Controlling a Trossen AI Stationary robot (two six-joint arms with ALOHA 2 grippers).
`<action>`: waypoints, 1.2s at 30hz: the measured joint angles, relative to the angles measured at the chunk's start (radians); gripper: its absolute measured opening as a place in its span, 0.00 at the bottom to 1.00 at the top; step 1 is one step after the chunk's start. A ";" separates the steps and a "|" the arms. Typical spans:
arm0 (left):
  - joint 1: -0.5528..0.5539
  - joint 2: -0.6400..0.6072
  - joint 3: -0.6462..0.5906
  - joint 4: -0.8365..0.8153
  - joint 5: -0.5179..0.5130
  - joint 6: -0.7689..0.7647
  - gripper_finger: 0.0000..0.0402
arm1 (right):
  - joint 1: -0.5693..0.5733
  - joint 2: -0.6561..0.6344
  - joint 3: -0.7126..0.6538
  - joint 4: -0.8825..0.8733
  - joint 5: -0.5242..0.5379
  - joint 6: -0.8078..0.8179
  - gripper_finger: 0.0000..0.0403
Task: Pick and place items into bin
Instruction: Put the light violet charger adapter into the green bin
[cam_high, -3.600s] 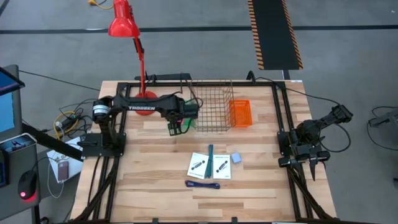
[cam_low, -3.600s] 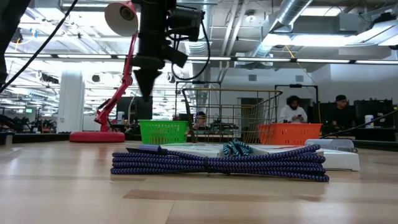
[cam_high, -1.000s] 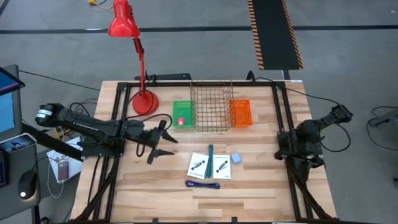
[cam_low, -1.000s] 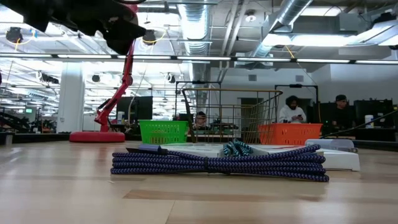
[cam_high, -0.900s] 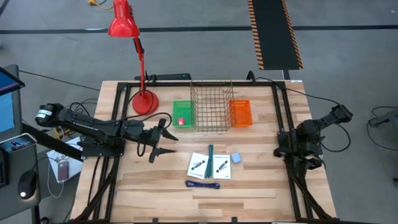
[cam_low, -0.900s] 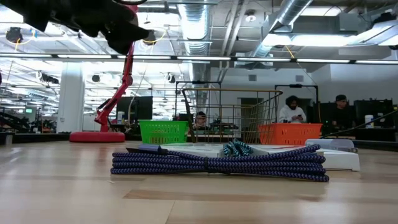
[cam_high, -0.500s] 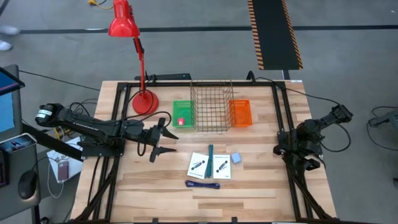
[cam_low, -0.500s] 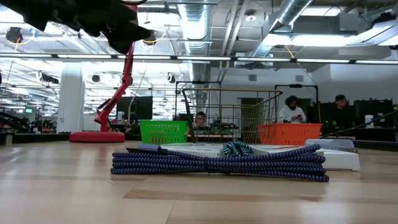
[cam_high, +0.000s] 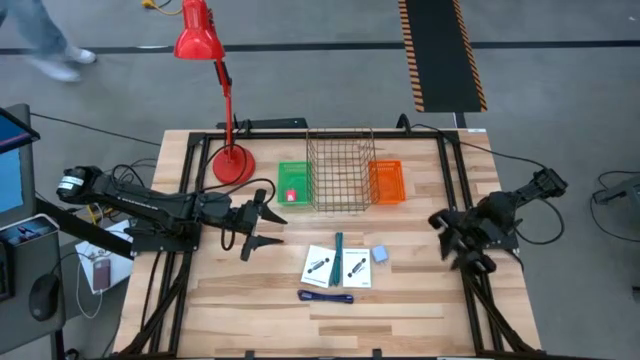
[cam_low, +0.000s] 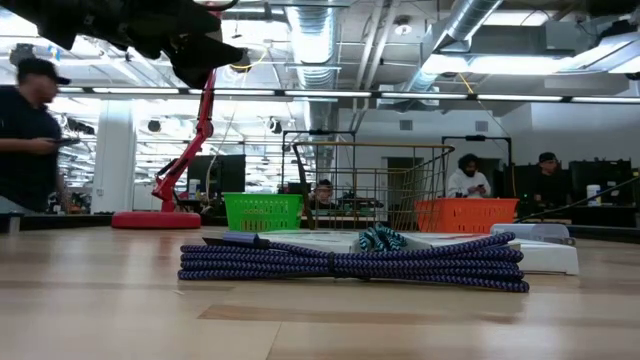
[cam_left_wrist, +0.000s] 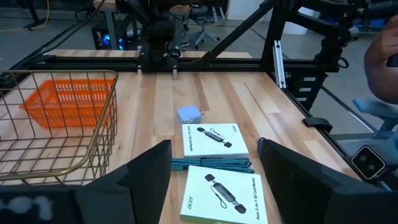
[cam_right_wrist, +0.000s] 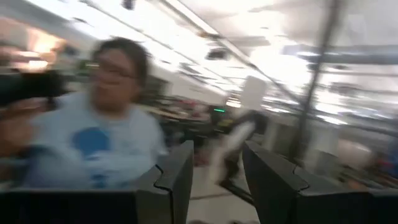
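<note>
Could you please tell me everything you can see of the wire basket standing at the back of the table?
The wire basket is an open-topped box of thin, brassy metal wire in a square grid, see-through on every side. It stands upright on the wooden table, between the green bin and the orange bin, close beside both; whether it touches them is unclear. It looks empty. Neither claw is near it.

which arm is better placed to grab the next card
Left, probably. Its open claw hovers beside the two cards and its wrist view faces them. The right claw sits at the table's edge, its camera facing the room.
</note>
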 joint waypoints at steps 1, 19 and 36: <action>0.000 0.000 0.000 0.000 0.000 0.000 0.58 | -0.001 0.000 0.000 0.000 0.045 0.000 0.33; 0.000 0.000 0.000 0.003 -0.021 -0.007 0.58 | -0.106 0.002 0.009 -0.303 0.816 0.156 0.36; 0.000 0.000 0.000 0.003 -0.045 -0.004 0.58 | -0.140 0.213 0.015 -0.464 0.614 0.309 0.35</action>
